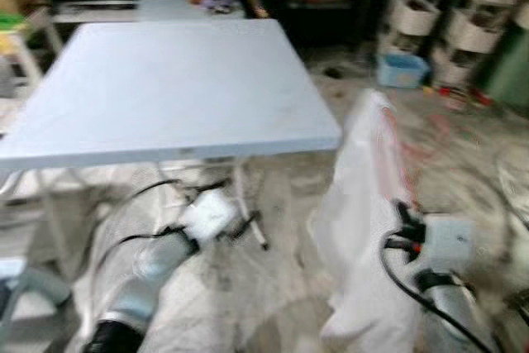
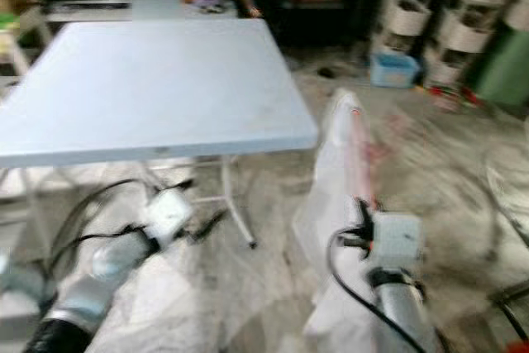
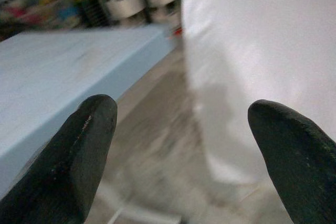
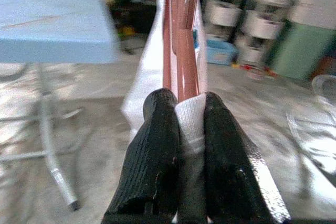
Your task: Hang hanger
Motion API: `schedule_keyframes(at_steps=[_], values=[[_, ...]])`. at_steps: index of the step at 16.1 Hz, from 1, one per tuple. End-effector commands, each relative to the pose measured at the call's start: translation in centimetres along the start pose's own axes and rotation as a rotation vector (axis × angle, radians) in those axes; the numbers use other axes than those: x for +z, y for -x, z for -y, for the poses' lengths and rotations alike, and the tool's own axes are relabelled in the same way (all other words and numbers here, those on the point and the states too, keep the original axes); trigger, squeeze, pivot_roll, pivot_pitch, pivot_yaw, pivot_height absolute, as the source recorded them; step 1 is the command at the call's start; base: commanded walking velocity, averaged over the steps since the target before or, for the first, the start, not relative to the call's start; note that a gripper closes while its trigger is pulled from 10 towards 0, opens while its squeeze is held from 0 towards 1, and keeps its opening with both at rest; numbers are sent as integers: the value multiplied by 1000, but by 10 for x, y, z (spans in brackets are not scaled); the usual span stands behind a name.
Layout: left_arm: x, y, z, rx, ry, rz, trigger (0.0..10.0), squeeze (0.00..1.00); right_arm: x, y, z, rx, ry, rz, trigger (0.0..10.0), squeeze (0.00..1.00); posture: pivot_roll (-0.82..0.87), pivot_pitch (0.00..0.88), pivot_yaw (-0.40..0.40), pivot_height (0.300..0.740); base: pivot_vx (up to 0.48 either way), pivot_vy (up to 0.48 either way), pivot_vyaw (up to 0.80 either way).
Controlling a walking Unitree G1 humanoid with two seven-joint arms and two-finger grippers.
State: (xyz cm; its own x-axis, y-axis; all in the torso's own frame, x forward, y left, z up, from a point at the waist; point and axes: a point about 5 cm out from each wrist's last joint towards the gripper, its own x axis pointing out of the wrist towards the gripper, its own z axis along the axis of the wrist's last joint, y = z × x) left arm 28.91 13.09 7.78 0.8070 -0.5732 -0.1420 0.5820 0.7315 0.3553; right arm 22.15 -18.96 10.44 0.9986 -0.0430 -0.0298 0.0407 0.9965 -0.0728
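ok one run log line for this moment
right gripper: shut on pink hanger with white garment | left gripper: open, idle | blue table: ahead-left

Stereo head pair looking forward and down, both sharing the tabletop point(image 1: 165, 88) ahead of both arms, left wrist camera close behind its gripper point(image 3: 181, 129), right wrist camera close behind its gripper point(image 4: 190, 103), both facing along the fingers

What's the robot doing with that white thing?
The robot's right claw is shut on a reddish hanger with a white garment draped on it, holding it up beside the pale blue folding table. Its left claw is open and holds nothing, low down near the table's edge. The hanger is not hung anywhere yet. The pictures are blurry. Shelves of white baskets stand at the back of the room.
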Motion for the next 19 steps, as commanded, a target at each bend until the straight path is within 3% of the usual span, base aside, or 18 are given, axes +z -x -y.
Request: schedule_keyframes(at_steps=[1,6,7,9,12,16,19], values=[[8,-8,7,-30,-12,31,10000,0,8,0,5,-11,7,36,10000,0,126,0,-74,740,0,0,800],[28,-28,8,13,23,90,10000,0,3,5,3,10,16,18,10000,0,129,0,-72,740,0,0,259],[29,-29,8,18,30,87,10000,0,2,5,8,-34,37,15,10000,0,129,0,-71,740,0,0,0],[28,-30,11,16,45,79,10000,0,1,5,29,-269,80,-9,10000,0,124,0,-68,740,0,0,0],[28,-33,12,25,44,77,10000,0,-6,11,36,-370,97,-65,10000,0,117,0,-64,740,0,0,0],[22,-33,13,45,54,43,10000,0,-21,31,23,-330,67,-125,10000,0,105,0,-66,740,0,0,0],[20,-35,15,42,58,32,10000,0,-19,28,17,-314,51,-124,10000,0,94,0,-62,740,0,0,0]])
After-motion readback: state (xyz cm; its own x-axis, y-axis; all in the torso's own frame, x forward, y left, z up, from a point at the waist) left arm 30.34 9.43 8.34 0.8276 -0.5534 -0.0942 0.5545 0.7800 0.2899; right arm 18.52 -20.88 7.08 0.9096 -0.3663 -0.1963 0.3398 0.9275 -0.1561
